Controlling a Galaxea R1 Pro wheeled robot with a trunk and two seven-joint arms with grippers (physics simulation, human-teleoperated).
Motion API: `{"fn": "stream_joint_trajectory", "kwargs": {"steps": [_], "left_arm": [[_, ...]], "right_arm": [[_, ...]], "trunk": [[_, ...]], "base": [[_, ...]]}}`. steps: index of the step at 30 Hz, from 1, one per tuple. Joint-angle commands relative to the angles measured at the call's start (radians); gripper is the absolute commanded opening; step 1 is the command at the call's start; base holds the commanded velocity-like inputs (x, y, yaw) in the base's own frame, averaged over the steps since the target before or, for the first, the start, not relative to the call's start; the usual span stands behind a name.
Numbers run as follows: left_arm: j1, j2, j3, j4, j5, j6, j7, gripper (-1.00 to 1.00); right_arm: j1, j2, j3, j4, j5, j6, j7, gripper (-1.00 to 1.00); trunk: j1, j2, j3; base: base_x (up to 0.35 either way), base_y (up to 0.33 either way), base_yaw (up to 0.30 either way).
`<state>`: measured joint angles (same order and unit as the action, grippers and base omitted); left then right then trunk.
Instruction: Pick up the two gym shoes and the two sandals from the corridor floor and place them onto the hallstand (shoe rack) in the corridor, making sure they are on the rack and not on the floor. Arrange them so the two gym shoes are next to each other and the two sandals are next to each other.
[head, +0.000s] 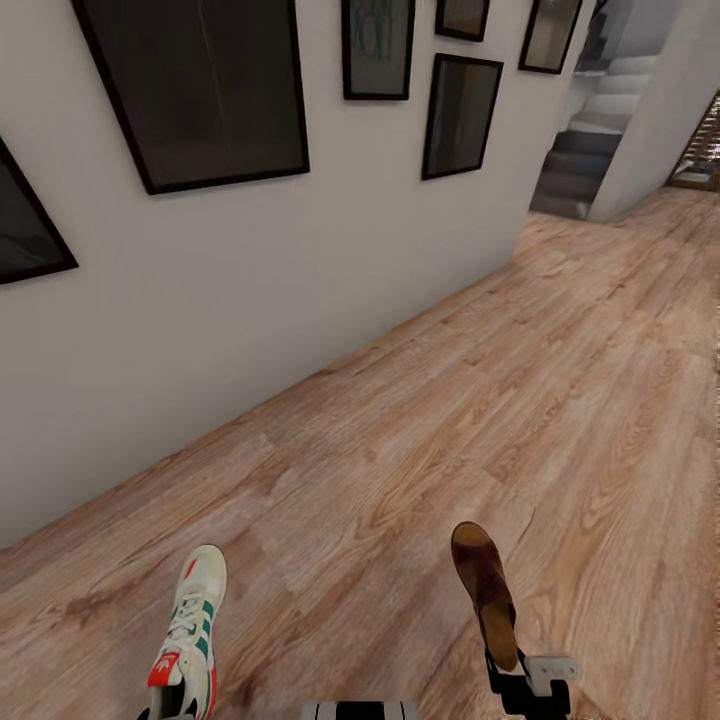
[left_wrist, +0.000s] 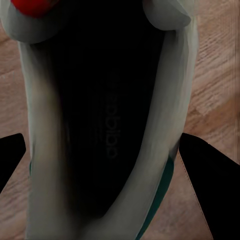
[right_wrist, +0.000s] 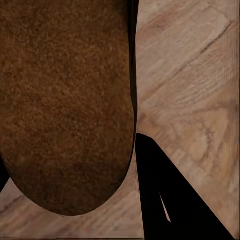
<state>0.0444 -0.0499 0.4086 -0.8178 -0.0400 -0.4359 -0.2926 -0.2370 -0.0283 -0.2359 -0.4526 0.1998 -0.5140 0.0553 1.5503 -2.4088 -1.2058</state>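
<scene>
A cream-white gym shoe (head: 195, 625) with green stripes and a red tongue patch hangs low at the left of the head view, toe pointing away, held at its heel by my left gripper (head: 165, 712). The left wrist view looks into the shoe's dark opening (left_wrist: 107, 115), with a black finger (left_wrist: 210, 185) on each side. My right gripper (head: 520, 680) is shut on the heel end of a brown sandal (head: 483, 590), toe forward above the corridor floor (head: 480, 400). In the right wrist view the sandal (right_wrist: 65, 100) sits beside one black finger (right_wrist: 170, 200). The hallstand, the other shoe and the other sandal are out of view.
A pale wall (head: 230, 300) with several dark framed pictures (head: 200, 90) runs along the left. The wood-plank corridor stretches ahead to the right, toward grey stairs (head: 585, 150) and a white wall corner (head: 655, 120).
</scene>
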Motion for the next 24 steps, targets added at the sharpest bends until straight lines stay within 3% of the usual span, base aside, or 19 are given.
{"fn": "stream_joint_trajectory", "kwargs": {"steps": [1, 7, 20, 24], "left_arm": [[0.0, -0.001, 0.006, -0.001, -0.005, -0.002, -0.007, -1.0], [0.0, -0.002, 0.006, -0.001, -0.004, -0.007, -0.008, -1.0], [0.0, -0.001, 0.006, -0.002, -0.004, -0.006, -0.008, -1.0], [0.0, -0.001, 0.006, -0.002, -0.005, -0.006, -0.008, -1.0]], "right_arm": [[-0.001, 0.001, -0.009, 0.003, 0.004, -0.003, 0.006, -1.0], [-0.001, 0.0, -0.009, 0.007, 0.004, -0.003, 0.006, -1.0], [-0.001, -0.001, -0.01, 0.008, 0.004, -0.004, 0.003, -1.0], [-0.001, -0.001, -0.01, 0.008, 0.004, -0.004, 0.003, -1.0]], "trunk": [[0.0, 0.0, 0.001], [0.0, 0.0, 0.009], [0.05, -0.091, -0.015], [0.052, -0.092, -0.025]], "base": [[0.0, 0.0, -0.178], [0.0, 0.0, -0.179], [0.0, 0.0, -0.179], [0.0, 0.0, -0.179]]}}
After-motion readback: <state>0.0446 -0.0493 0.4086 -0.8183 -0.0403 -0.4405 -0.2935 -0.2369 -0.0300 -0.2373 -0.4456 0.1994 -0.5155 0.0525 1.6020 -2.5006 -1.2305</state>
